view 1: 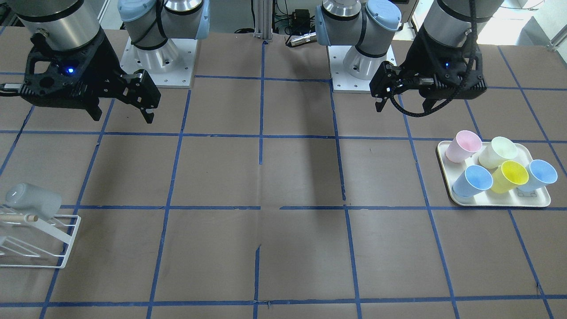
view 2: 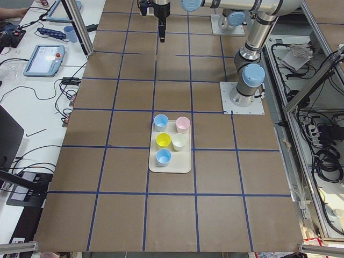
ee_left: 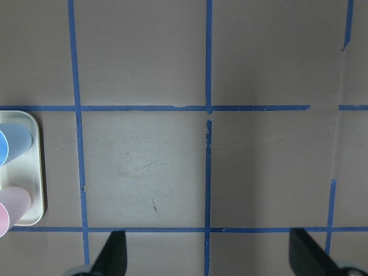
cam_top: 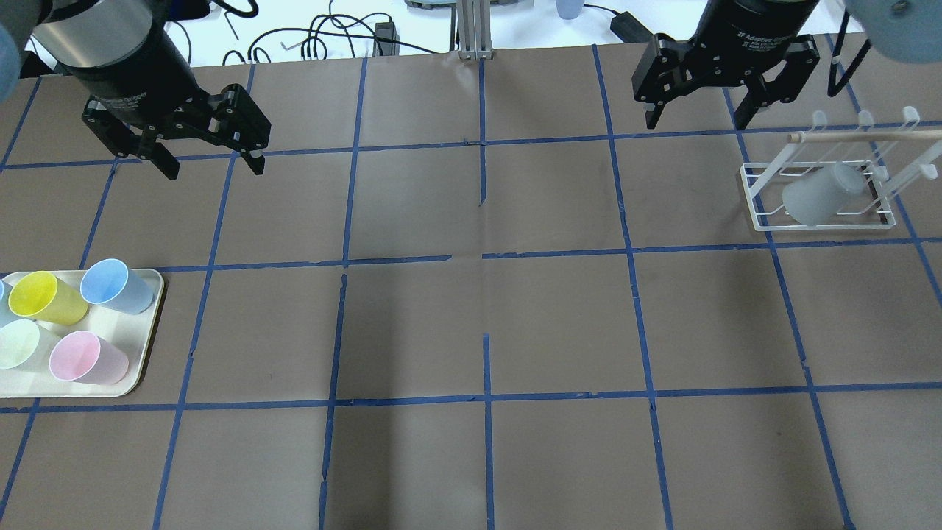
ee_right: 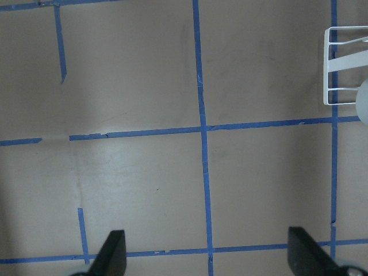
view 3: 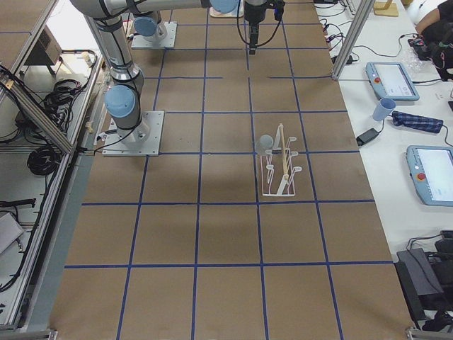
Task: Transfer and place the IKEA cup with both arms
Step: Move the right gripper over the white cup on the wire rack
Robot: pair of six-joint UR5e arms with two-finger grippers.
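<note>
Totalling one IKEA cup (cam_top: 820, 195), five coloured cups (view 1: 509, 176)

Brown table (cam_top: 559, 324) gridded in blue tape (cam_top: 486, 400) — white bench (view 2: 37, 115), perhaps, alongside.

You have two silver-grey jointed arms, the left arm (view 1: 354, 57) and the right arm (view 1: 153, 55). Each carries light-blue joint caps (view 1: 384, 13) and stands on a pale square base plate (view 1: 184, 71) dotted with screw holes. The left gripper (cam_top: 213, 165) and right gripper (cam_top: 697, 121) are black and two-fingered. White lettering (cam_top: 765, 38) rings the right one's collar. Each wrist housing shows a small blue light (view 1: 69, 70). A black braided cable (view 1: 414, 113) loops beneath the left wrist.
</note>
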